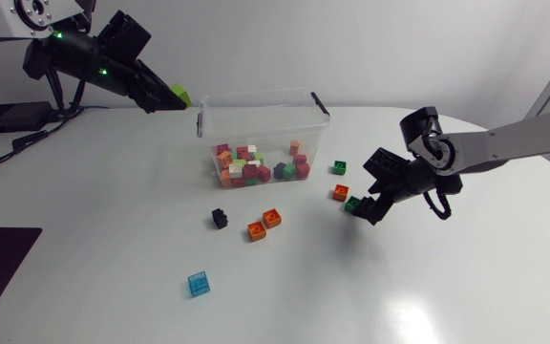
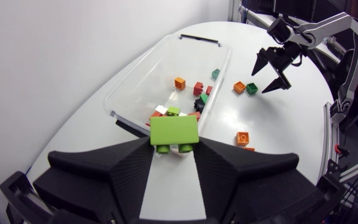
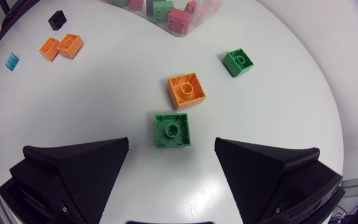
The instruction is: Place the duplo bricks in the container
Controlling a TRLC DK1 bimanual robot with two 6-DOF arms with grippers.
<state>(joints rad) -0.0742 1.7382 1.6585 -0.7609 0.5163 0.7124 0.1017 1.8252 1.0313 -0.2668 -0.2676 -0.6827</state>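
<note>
Left arm (image 1: 76,55): is hanging near the table (image 1: 447,287) far edge, left pincer (image 2: 174,144) grasping a lime brick (image 2: 174,129) beside the container (image 1: 258,99)
Right arm (image 1: 516,141): is hovering low, right pincer (image 3: 172,142) released above a green brick (image 3: 172,130)

Bright, even light; soft shadows and faint glare on the white table (image 1: 447,287)

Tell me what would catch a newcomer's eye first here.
The left pincer is shut on a lime green duplo brick, with the clear container ahead of it, already holding a heap of mixed bricks. Across the table, the right pincer stands open over a green brick, with an orange brick just beyond it.
</note>
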